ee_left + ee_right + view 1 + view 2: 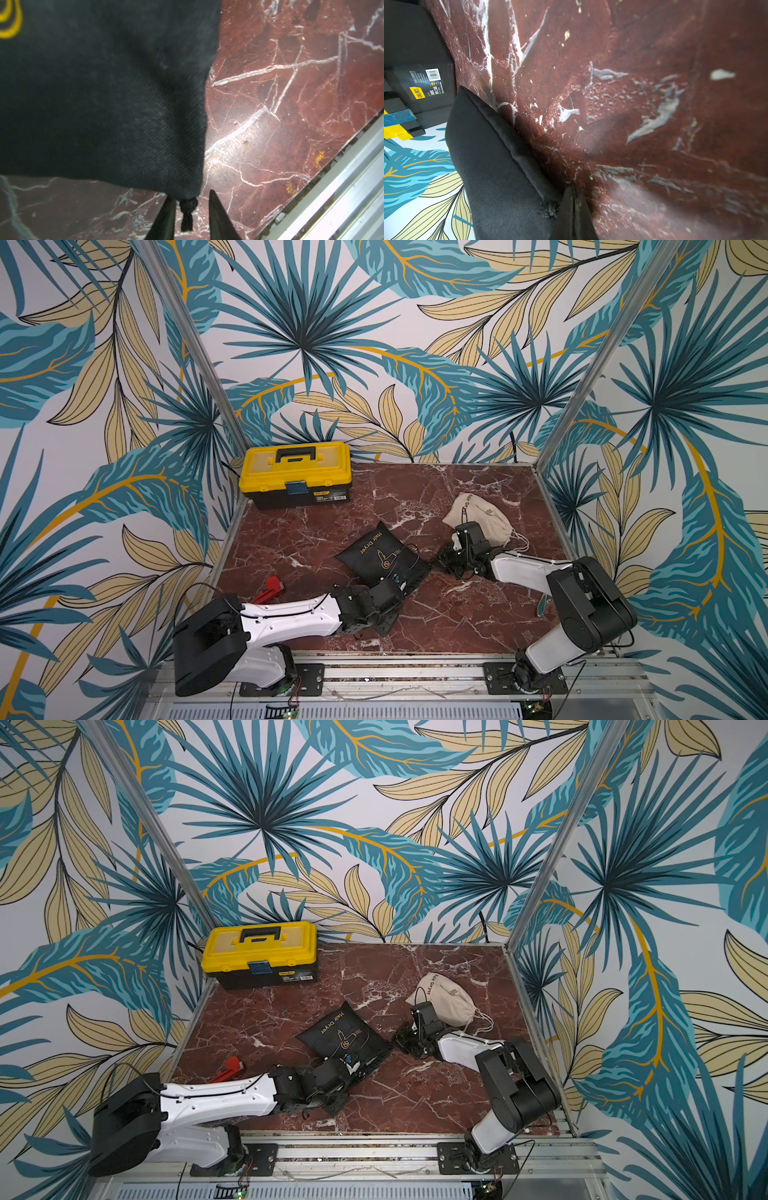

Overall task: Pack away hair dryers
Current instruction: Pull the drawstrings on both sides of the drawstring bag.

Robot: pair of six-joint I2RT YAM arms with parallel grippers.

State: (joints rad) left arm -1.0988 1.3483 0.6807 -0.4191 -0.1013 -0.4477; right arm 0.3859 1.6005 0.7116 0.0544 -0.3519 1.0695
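Dryers unseen, judged bagged: black bag [380,556] soft, bulky. Left fingers [218,218] narrowly apart astride its drawstring knot [188,204], the likely hold; right fingers [573,207] closed beside it.

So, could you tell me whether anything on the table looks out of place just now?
Only a red tool lying loose near the table's left edge, beside the left arm, and a small green item by the right arm; they match nothing else there.

Worktop [415,497]: dark red marble, white veining. Walls [332,323]: white ground, teal palm fronds, cream leaves, ochre stems. Toolbox [296,475]: yellow lid, black base and handle, blue patch at latch. Black bag [376,553]: gold print. Beige bag [478,516]: dark print. Small tool-like item [272,589]: red. Left arm [291,616], right arm [523,568]: white shells, black joints. Left tool [190,195]: black.
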